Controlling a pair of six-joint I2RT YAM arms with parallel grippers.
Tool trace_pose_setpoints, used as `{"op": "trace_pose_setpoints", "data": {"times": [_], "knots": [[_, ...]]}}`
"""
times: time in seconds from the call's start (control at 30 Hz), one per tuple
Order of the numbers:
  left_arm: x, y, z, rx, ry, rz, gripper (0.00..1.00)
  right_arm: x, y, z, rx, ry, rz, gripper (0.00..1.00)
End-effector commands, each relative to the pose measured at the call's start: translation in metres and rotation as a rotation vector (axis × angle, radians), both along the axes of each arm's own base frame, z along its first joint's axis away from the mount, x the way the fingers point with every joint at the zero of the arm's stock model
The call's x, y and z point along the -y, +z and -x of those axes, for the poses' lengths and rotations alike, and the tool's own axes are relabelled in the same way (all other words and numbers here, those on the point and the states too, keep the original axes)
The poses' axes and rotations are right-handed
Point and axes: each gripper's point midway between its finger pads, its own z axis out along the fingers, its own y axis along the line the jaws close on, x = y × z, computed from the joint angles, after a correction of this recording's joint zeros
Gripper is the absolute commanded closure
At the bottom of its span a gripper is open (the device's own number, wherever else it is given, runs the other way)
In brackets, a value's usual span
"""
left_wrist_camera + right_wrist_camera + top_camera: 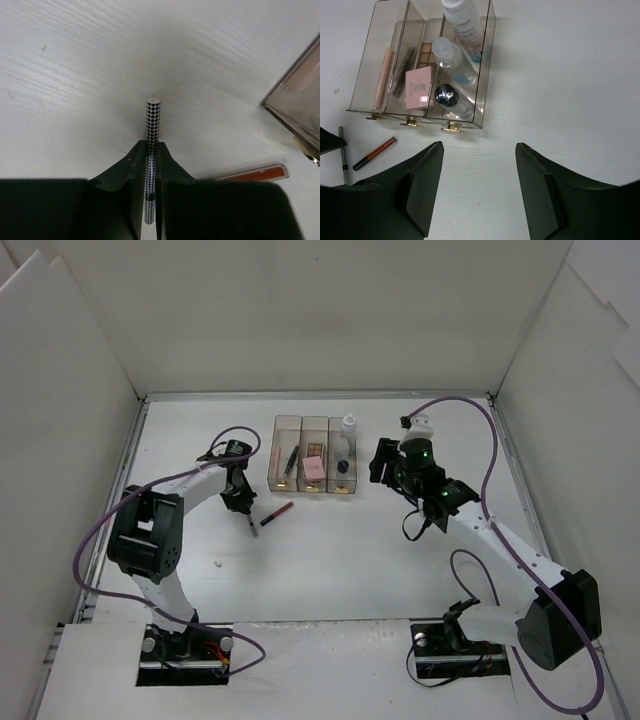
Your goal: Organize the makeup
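While its two black, wedge-shaped fingers pinch together low over the counter (75, 60), the left end effector (151, 146) is clenched on a slim round pencil (153, 120). The pencil's barrel is printed in a fine black-and-white houndstooth, and its flat, pale tip pokes out beyond the fingers. The counter surface is white with a faint wood grain.

Just beside that grip lies a red pencil (255, 174), glossy, with a clear cap at one end and a dark one at the other, flat on the counter and apart from the box.

The clear plastic box (484, 85) has three long compartments, each fronted by a small gold knob (411, 121).
- **Left compartment:** a pale pink stick (383, 75) and a dark pencil (402, 70) lie lengthwise.
- **Middle compartment:** a brown-toned palette (426, 52) of square pans, with a pink square pad (418, 87) nearer the front.
- **Right compartment:** a shiny black-capped vial (446, 95) and a clear bottle (452, 60).

A white bottle with a blue base (462, 22) is at the far end of the right compartment. I cannot tell whether it is inside or just behind.

The right end effector (477, 150) hangs released above bare counter near the knobs, its broad matte fingers spread with nothing between them.
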Motion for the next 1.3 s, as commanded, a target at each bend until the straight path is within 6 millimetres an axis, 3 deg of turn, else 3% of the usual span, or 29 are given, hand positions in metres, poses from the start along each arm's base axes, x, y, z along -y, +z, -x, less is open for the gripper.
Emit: {"op": "trace_pose_setpoints", "data": {"times": [0.0, 0.07, 0.2, 0.27, 0.3, 0.37, 0.4, 0.47, 0.5, 0.53, 0.57, 0.6, 0.63, 0.7, 0.73, 0.8, 0.9, 0.93, 0.97, 1.07, 1.1, 1.13, 1.17, 1.2, 1.23, 1.27], "knots": [[-0.008, 0.066, -0.022, 0.149, -0.043, -0.052, 1.0, 0.008, 0.025, -0.007, 0.084, -0.048, -0.041, 0.43], [-0.012, 0.1, -0.03, 0.224, -0.102, -0.086, 1.0, 0.01, 0.027, -0.005, 0.092, -0.053, -0.044, 0.43], [0.026, 0.184, -0.069, 0.485, -0.32, 0.026, 1.0, 0.016, 0.033, -0.001, 0.103, -0.064, -0.045, 0.44], [0.047, 0.204, -0.078, 0.543, -0.416, 0.097, 1.0, 0.021, 0.032, 0.005, 0.098, -0.07, -0.045, 0.44], [0.058, 0.226, -0.087, 0.612, -0.472, 0.105, 1.0, 0.024, 0.034, 0.006, 0.104, -0.075, -0.046, 0.44], [0.071, 0.228, -0.1, 0.64, -0.555, 0.116, 1.0, 0.03, 0.034, 0.011, 0.111, -0.088, -0.042, 0.44], [0.077, 0.246, -0.11, 0.693, -0.587, 0.124, 1.0, 0.032, 0.034, 0.012, 0.112, -0.094, -0.039, 0.44], [0.091, 0.238, -0.124, 0.689, -0.654, 0.148, 1.0, 0.039, 0.034, 0.018, 0.106, -0.107, -0.024, 0.44], [0.095, 0.252, -0.133, 0.733, -0.685, 0.136, 1.0, 0.042, 0.036, 0.019, 0.114, -0.113, -0.023, 0.44], [0.099, 0.236, -0.143, 0.708, -0.702, 0.135, 1.0, 0.045, 0.029, 0.024, 0.087, -0.114, -0.004, 0.44], [0.102, 0.245, -0.152, 0.736, -0.717, 0.128, 0.99, 0.049, 0.033, 0.027, 0.098, -0.121, -0.003, 0.44], [0.105, 0.24, -0.157, 0.728, -0.729, 0.129, 0.98, 0.051, 0.035, 0.029, 0.103, -0.125, -0.004, 0.44], [0.107, 0.222, -0.166, 0.695, -0.73, 0.129, 0.96, 0.054, 0.036, 0.032, 0.104, -0.131, -0.002, 0.44], [0.108, 0.22, -0.175, 0.693, -0.723, 0.118, 0.93, 0.058, 0.036, 0.035, 0.102, -0.141, 0.003, 0.43], [0.108, 0.207, -0.179, 0.67, -0.713, 0.122, 0.87, 0.061, 0.036, 0.038, 0.099, -0.146, 0.007, 0.43], [0.108, 0.2, -0.184, 0.664, -0.702, 0.113, 0.87, 0.065, 0.035, 0.041, 0.095, -0.155, 0.014, 0.43], [0.11, 0.191, -0.189, 0.658, -0.703, 0.117, 0.72, 0.068, 0.033, 0.046, 0.09, -0.162, 0.017, 0.42], [0.111, 0.189, -0.19, 0.656, -0.705, 0.123, 0.61, 0.07, 0.034, 0.046, 0.096, -0.167, 0.013, 0.42], [0.112, 0.19, -0.191, 0.658, -0.708, 0.124, 0.56, 0.071, 0.033, 0.047, 0.091, -0.17, 0.013, 0.42], [0.11, 0.191, -0.179, 0.643, -0.708, 0.135, 0.41, 0.071, 0.033, 0.048, 0.091, -0.172, 0.016, 0.41], [0.105, 0.214, -0.17, 0.688, -0.705, 0.123, 0.39, 0.072, 0.034, 0.047, 0.094, -0.176, 0.014, 0.42], [0.103, 0.216, -0.163, 0.7, -0.713, 0.118, 0.38, 0.072, 0.035, 0.047, 0.097, -0.18, 0.015, 0.41], [0.097, 0.202, -0.15, 0.672, -0.743, 0.091, 0.38, 0.073, 0.034, 0.046, 0.095, -0.18, 0.019, 0.41], [0.099, 0.222, -0.135, 0.714, -0.77, 0.064, 0.38, 0.073, 0.035, 0.046, 0.096, -0.178, 0.019, 0.41], [0.098, 0.221, -0.124, 0.709, -0.797, 0.044, 0.39, 0.073, 0.035, 0.046, 0.094, -0.18, 0.02, 0.41], [0.094, 0.201, -0.107, 0.653, -0.845, 0.013, 0.39, 0.071, 0.035, 0.045, 0.092, -0.176, 0.019, 0.41]]}}
